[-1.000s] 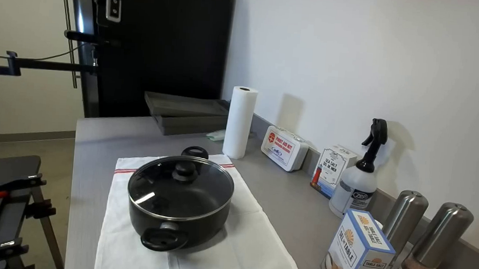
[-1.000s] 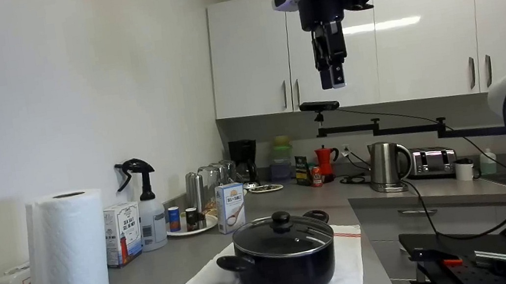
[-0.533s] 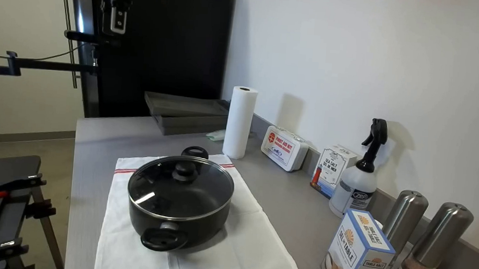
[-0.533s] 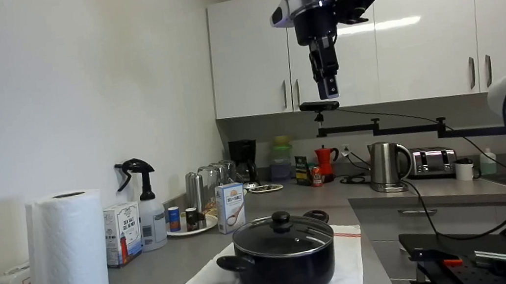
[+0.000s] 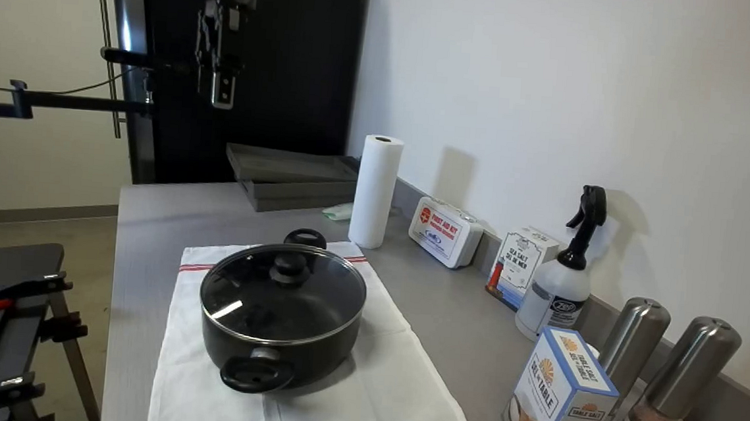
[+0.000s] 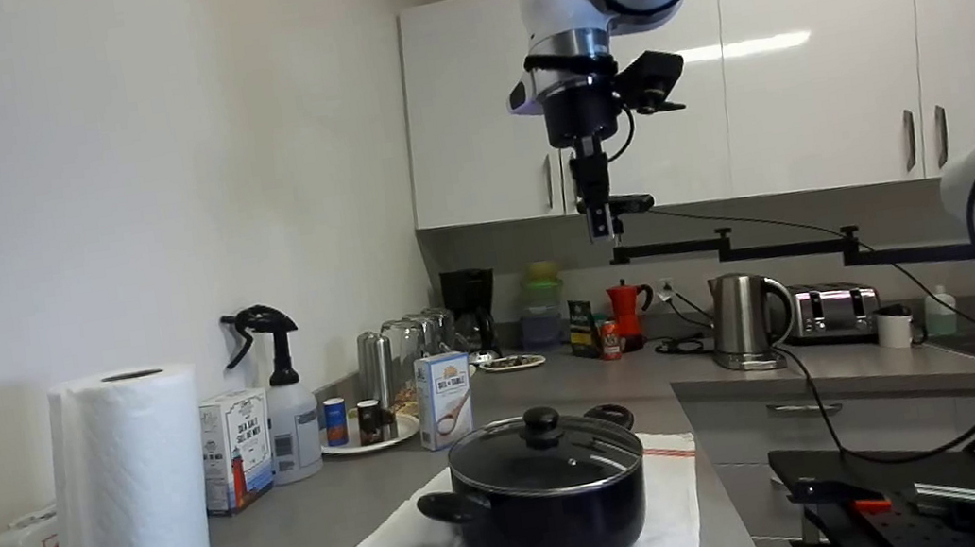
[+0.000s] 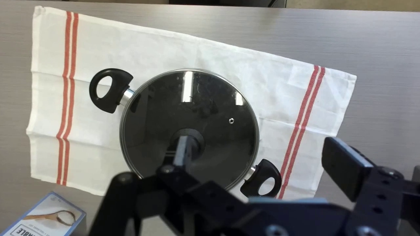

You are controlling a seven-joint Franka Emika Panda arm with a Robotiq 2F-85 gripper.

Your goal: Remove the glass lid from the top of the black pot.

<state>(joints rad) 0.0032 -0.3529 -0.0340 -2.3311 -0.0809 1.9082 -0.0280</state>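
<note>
One lid [image 6: 543, 461] on one two-handled pot [image 6: 557, 533]

The grey worktop [image 5: 452, 331], in an exterior view: red-striped white cloth [image 5: 379, 382] spread near left, dark-grey rectangular trays [image 5: 291, 179] stacked far left, white paper roll [image 5: 376, 194] just right of them, and along the right, white first-aid case [image 5: 443, 233], white sea-salt box [image 5: 521, 268], white spray bottle [image 5: 554, 297], blue-and-white table-salt carton [image 5: 559, 395]!

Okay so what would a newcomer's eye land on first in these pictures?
Probably the big black pot, topped by its glass lid and standing on a red-striped white towel. Next would come the open gripper, hanging in the air higher than the lid. In an exterior view, the red coffee pot in the background also stands out.
</note>
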